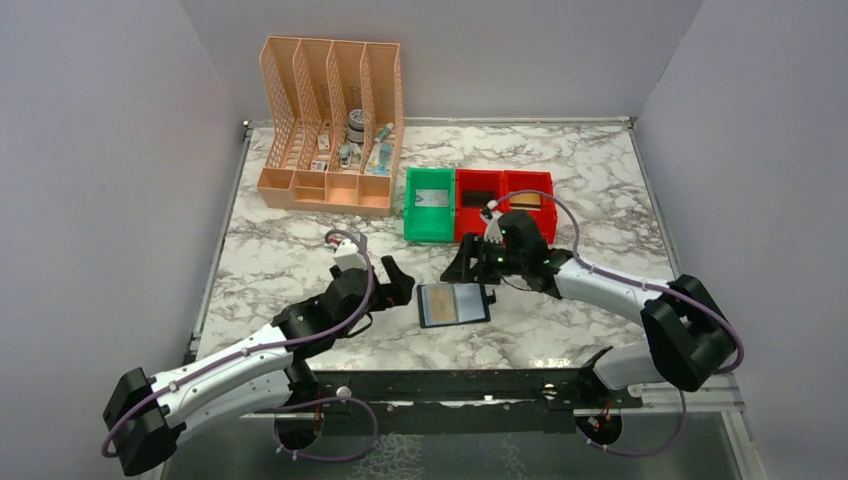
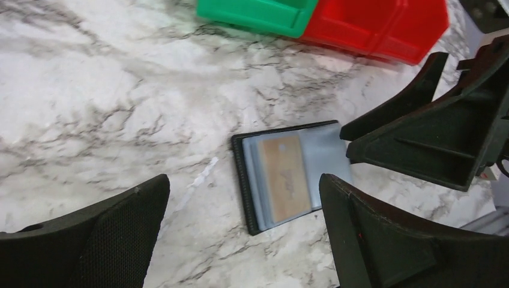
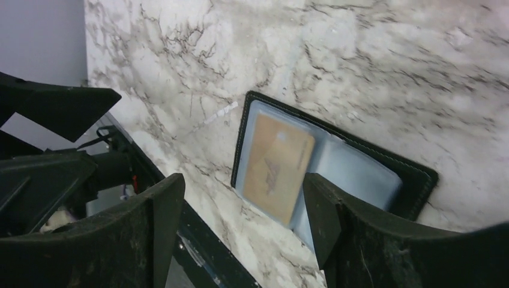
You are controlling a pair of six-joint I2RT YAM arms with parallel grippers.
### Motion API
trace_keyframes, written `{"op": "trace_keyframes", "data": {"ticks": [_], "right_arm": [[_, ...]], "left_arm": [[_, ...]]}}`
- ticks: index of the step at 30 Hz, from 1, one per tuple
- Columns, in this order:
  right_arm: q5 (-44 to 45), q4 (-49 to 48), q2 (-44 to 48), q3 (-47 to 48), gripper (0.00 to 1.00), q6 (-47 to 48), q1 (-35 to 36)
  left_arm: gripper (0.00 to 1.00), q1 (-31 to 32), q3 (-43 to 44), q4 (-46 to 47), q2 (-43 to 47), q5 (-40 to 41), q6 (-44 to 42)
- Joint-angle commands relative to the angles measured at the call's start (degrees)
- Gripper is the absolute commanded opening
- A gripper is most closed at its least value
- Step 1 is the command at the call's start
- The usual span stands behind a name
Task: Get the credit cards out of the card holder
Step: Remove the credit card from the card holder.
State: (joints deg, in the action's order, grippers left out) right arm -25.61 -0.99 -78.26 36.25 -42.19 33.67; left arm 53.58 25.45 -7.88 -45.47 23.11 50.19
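The black card holder (image 1: pixel 453 305) lies open and flat on the marble, near the table's front edge. A tan credit card (image 1: pixel 467 300) sits in one of its grey-blue sleeves (image 2: pixel 282 175) (image 3: pixel 276 165). My left gripper (image 1: pixel 396 281) (image 2: pixel 245 180) hovers just left of the holder, open, with nothing between its fingers. From behind the holder my right gripper (image 1: pixel 468 265) (image 3: pixel 243 183) points left and slants down, open and empty. One of its fingers (image 3: pixel 336 222) hangs over the holder's bare grey-blue panel (image 3: pixel 360 174). That finger does not touch the panel.
A green bin (image 1: pixel 430 205) and two red bins (image 1: pixel 505 205) stand in a row behind the right gripper, each with something flat inside. A peach lattice organizer (image 1: pixel 332 125) stands at the back left. The table's front edge (image 3: pixel 204 246) runs just below the holder.
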Motion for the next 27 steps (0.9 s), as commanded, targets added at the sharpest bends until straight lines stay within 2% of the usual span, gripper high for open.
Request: {"op": "trace_keyframes", "data": {"ticks": [1,4,7,11,16,22,27], "right_arm": [[15.36,10.64,-6.09,8.96,0.71,4.26,8.55],[26.97,18.20,-11.04,15.01,0.71,4.80,14.26],[31.10,21.14,-14.30,18.70,0.71,4.78,16.60],[32.51,21.71,-16.18,20.57,0.65,5.77,17.48],[31.83,22.92,-19.23,22.46,0.65,6.49,17.68],[28.65,19.47,-22.92,19.05,0.66,4.92,17.79],[34.20,21.34,-23.72,16.83,0.67,2.03,17.82]], "left_arm": [[0.99,-0.30,-1.66,-9.30,5.39,7.62,5.24],[0.99,-0.32,-2.43,-11.06,8.34,8.45,6.68],[0.99,-0.32,-2.92,-11.52,10.41,9.12,6.93],[0.99,-0.24,-2.49,-12.12,10.98,9.40,6.50],[0.99,-0.26,-2.21,-12.15,9.75,9.33,6.58],[0.99,-0.32,-1.64,-11.73,7.70,8.74,6.42],[0.99,-0.29,-1.46,-10.81,6.43,7.55,5.60]]}}
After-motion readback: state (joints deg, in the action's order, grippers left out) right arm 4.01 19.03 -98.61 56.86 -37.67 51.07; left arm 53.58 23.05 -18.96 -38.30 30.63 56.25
